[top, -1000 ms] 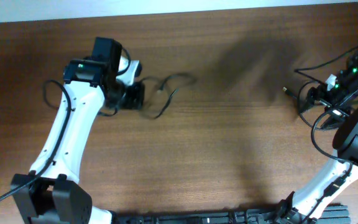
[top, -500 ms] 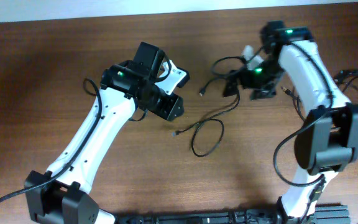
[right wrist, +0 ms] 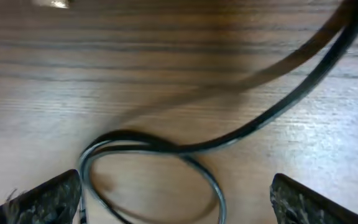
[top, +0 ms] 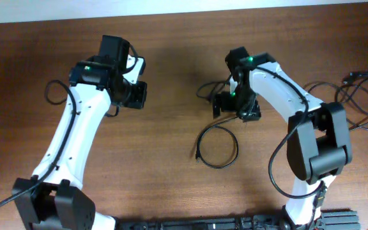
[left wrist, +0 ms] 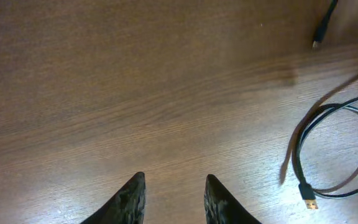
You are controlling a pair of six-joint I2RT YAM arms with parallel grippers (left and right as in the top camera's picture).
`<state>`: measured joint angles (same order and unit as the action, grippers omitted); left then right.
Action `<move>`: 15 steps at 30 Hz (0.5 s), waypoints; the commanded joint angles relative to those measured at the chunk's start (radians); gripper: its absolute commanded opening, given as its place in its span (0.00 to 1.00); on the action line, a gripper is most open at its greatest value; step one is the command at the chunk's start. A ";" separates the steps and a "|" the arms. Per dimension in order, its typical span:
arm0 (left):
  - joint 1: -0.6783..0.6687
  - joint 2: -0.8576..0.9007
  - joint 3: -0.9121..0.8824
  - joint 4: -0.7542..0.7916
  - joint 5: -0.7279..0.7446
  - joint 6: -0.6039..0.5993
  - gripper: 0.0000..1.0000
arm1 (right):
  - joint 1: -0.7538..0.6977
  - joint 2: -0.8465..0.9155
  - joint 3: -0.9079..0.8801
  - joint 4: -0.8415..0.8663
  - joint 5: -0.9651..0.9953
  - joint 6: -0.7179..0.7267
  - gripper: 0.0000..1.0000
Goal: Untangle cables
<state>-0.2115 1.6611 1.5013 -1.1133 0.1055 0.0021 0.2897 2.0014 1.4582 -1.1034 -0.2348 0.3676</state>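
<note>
Both arms have moved: the left has drawn back toward the table's left side, and the right has swung inward over a cable loop [right wrist: 135, 138].
The left gripper [left wrist: 174, 200] hangs over the bare wooden table [top: 158, 185], fingers parted and empty. The right gripper [right wrist: 176, 193] stands wide open just above the loop without clasping it. A second cable bundle [top: 355, 76] lies at the table's right edge, well apart.

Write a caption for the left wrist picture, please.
Left arm's open jaws above the wooden table, a looped black cable nearby.
</note>
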 commanded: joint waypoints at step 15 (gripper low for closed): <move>0.002 -0.021 0.002 0.005 0.040 -0.018 0.34 | 0.010 -0.002 -0.174 0.216 0.006 0.266 0.04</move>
<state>-0.2100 1.6604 1.5013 -1.1099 0.1310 -0.0051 0.2916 1.9823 1.2785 -0.8700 -0.1829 0.6353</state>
